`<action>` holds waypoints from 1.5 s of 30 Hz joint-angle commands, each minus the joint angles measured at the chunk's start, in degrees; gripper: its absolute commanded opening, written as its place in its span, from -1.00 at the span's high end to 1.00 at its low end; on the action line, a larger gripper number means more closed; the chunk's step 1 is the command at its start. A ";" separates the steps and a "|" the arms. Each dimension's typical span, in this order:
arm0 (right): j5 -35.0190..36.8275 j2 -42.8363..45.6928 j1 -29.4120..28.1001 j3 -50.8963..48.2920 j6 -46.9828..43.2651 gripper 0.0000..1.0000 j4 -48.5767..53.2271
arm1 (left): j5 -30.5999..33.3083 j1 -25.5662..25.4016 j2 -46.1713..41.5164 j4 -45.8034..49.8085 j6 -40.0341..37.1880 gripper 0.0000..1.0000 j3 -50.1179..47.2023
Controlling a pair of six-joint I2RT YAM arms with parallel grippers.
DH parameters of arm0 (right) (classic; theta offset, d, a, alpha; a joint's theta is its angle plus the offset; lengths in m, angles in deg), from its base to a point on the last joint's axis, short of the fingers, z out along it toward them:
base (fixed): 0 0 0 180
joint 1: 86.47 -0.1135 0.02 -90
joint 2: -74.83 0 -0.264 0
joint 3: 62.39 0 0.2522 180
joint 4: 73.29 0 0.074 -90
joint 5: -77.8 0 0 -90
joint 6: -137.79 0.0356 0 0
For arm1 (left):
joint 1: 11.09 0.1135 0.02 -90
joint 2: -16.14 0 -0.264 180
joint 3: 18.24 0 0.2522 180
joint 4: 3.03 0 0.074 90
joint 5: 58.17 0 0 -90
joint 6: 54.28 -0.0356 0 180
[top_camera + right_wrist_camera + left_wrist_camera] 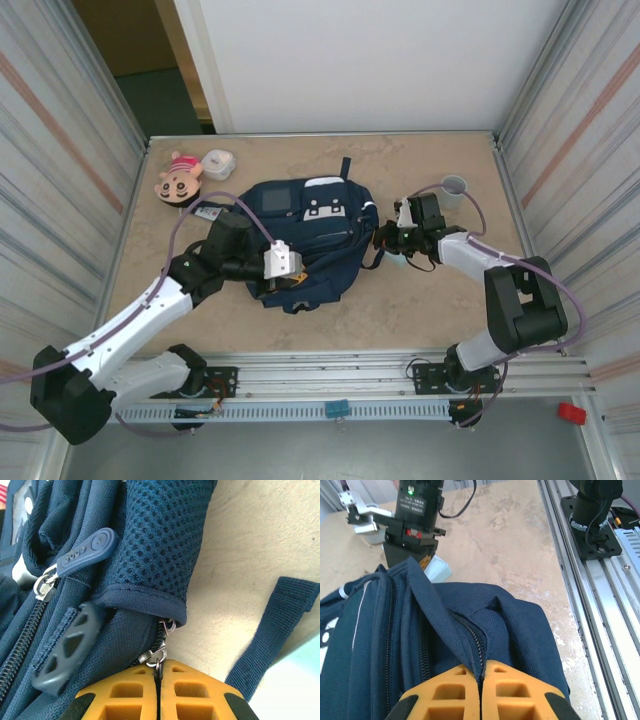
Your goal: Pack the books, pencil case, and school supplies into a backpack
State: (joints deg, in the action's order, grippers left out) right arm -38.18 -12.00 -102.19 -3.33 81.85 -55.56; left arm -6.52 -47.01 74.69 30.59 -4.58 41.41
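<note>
top external: we count one navy fabric backpack, one pink doll head, one grey cup; left gripper and right gripper clamp it.

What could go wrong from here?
1. The right gripper grips only the small metal zipper pull; it may slip out when pulled.
2. The left gripper pinches a thin fabric fold of the backpack; if it slips, the bag could drag instead of unzipping.
3. The loose strap beside the right gripper might snag.
</note>
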 commanded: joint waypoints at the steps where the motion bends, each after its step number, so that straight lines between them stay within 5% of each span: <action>1: 7.61 -0.40 1.62 0.56 1.53 1.00 -2.73 | -7.08 0.32 -3.63 -2.19 -0.02 1.00 3.44; 6: 7.43 5.24 1.42 -0.99 0.80 0.92 -0.69 | -4.25 0.24 -2.25 -1.86 -0.63 1.00 2.29; 10: 6.89 12.09 0.97 -0.84 -0.49 0.33 4.78 | -3.13 -0.18 -0.38 -3.78 -0.19 1.00 1.45; 15: 7.33 23.58 -2.09 -1.83 2.31 -0.05 8.35 | -1.12 -1.32 3.73 -7.66 -0.05 1.00 0.61; 20: 8.90 28.96 -4.90 -2.00 6.78 -0.17 13.31 | 0.19 -3.50 9.29 -11.59 0.28 0.81 0.76; 27: 13.23 28.01 -12.50 -1.40 8.03 -0.35 19.11 | 2.25 -3.74 7.71 -10.19 11.15 -0.24 3.69; 35: 14.46 23.01 -16.57 -2.13 10.22 -0.37 21.00 | 13.89 -3.05 4.92 -6.34 12.46 -0.37 -0.10; 45: 12.02 21.78 -16.79 -7.34 14.76 -0.38 14.28 | 24.55 -8.55 18.10 -8.96 8.81 -0.61 1.02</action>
State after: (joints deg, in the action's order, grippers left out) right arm -25.55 10.21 -118.72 -10.04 94.35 -38.97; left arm 13.59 -55.31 90.53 23.05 5.32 42.41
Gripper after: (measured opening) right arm 0.690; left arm 0.802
